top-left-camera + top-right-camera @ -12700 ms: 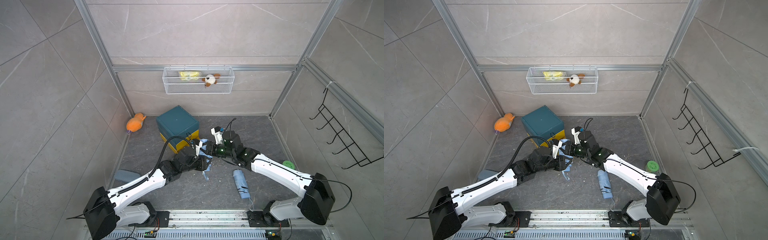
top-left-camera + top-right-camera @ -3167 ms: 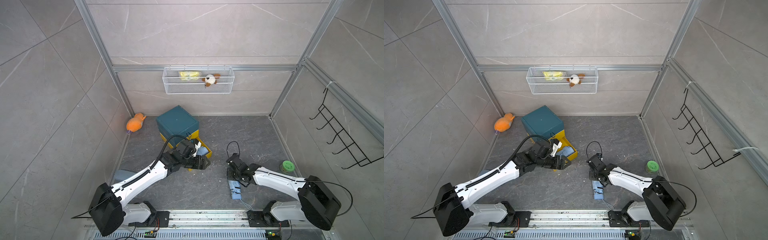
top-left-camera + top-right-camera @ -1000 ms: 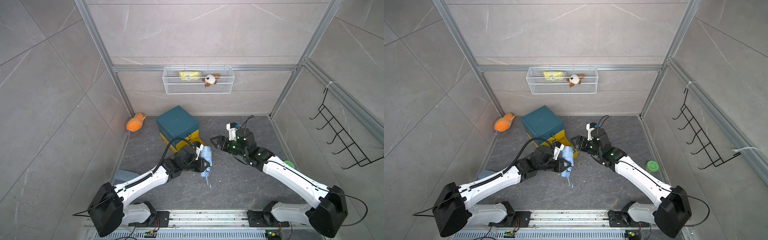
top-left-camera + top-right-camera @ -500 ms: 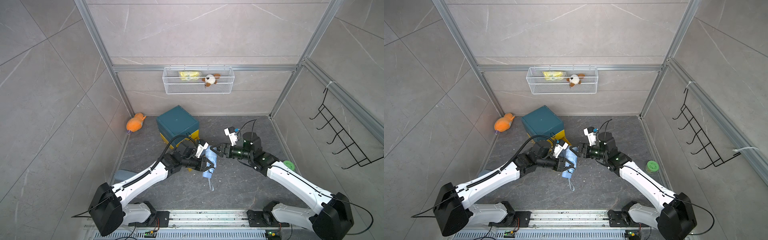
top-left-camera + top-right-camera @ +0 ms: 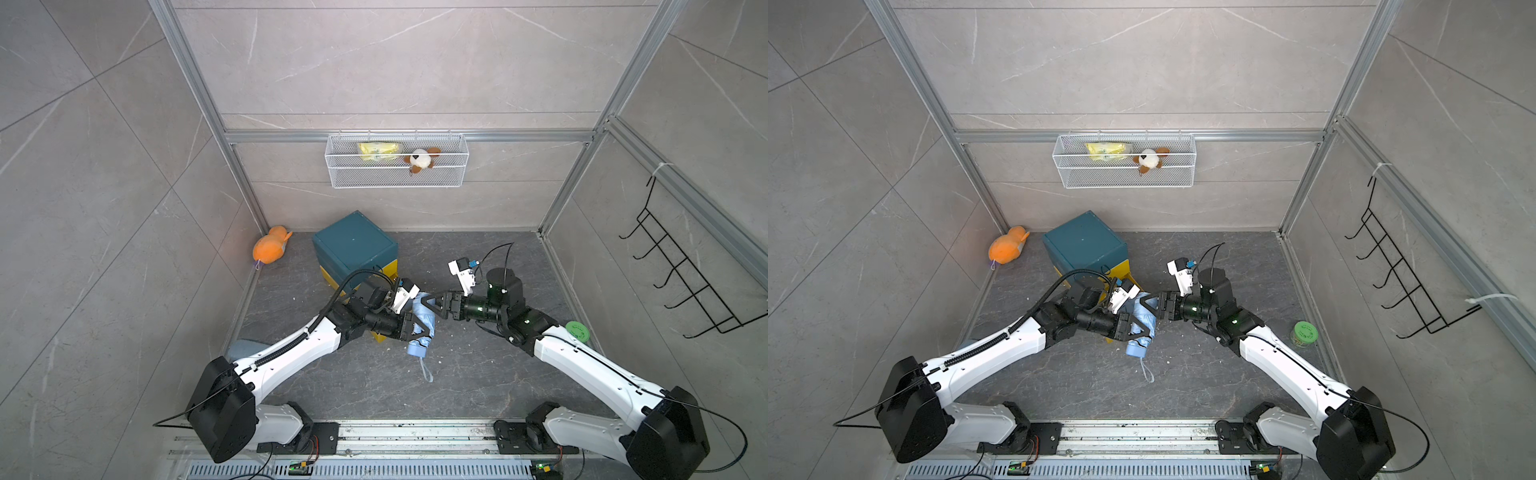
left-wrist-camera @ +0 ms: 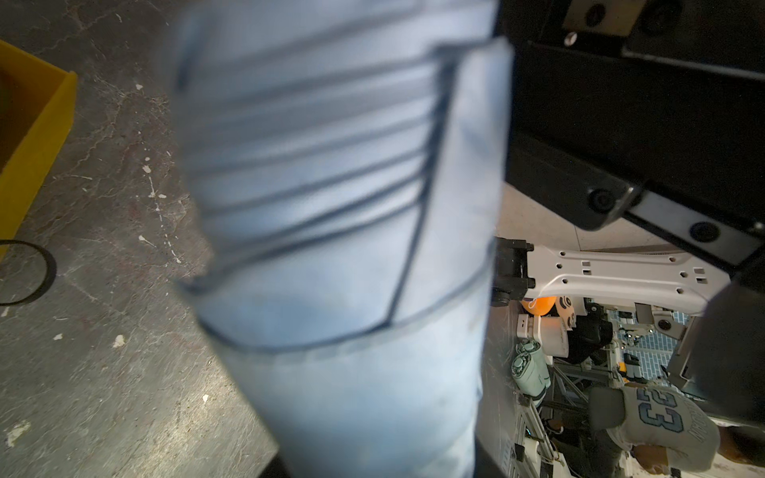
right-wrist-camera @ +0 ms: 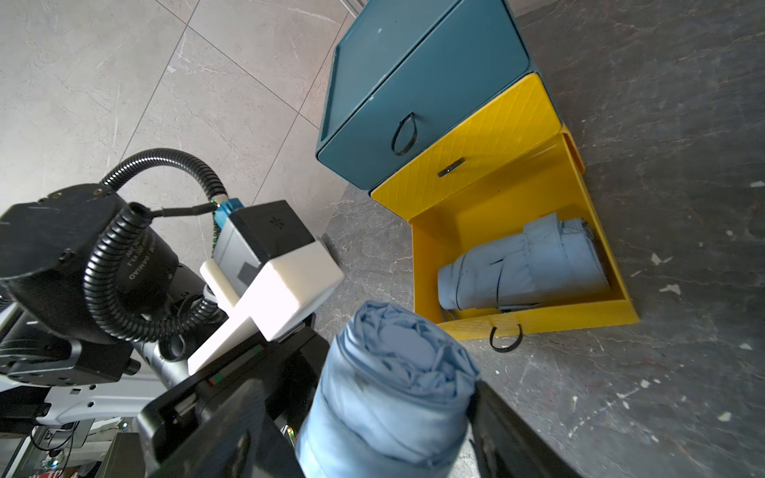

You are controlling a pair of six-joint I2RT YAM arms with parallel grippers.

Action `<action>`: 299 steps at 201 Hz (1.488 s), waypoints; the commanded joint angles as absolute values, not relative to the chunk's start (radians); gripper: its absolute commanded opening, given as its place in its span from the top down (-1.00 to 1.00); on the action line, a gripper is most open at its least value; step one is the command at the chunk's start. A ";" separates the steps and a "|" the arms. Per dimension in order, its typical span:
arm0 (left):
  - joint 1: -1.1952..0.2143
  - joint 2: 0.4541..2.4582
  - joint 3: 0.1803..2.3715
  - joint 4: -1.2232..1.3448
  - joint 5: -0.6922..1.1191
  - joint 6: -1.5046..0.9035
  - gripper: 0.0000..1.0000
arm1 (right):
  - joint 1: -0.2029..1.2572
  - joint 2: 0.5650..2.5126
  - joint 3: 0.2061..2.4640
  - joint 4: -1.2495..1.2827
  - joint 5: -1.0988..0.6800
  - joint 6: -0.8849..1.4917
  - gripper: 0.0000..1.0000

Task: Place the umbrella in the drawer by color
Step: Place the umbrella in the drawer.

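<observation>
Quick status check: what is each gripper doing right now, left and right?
Left gripper: closed, holding the blue umbrella.
Right gripper: open, jaws either side of the umbrella's upper end.

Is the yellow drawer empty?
No, a folded light-blue umbrella lies inside the open yellow drawer.

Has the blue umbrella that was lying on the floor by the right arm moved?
Yes. The umbrella is off the floor. It has been carried left toward the cabinet and is now held by the left tool.
</observation>
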State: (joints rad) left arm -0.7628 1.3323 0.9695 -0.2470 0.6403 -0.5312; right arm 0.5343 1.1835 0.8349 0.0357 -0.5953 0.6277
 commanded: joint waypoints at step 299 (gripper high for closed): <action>-0.597 1.029 1.038 -0.577 0.287 -0.489 -0.57 | 0.585 1.478 0.923 0.328 -0.399 0.813 0.57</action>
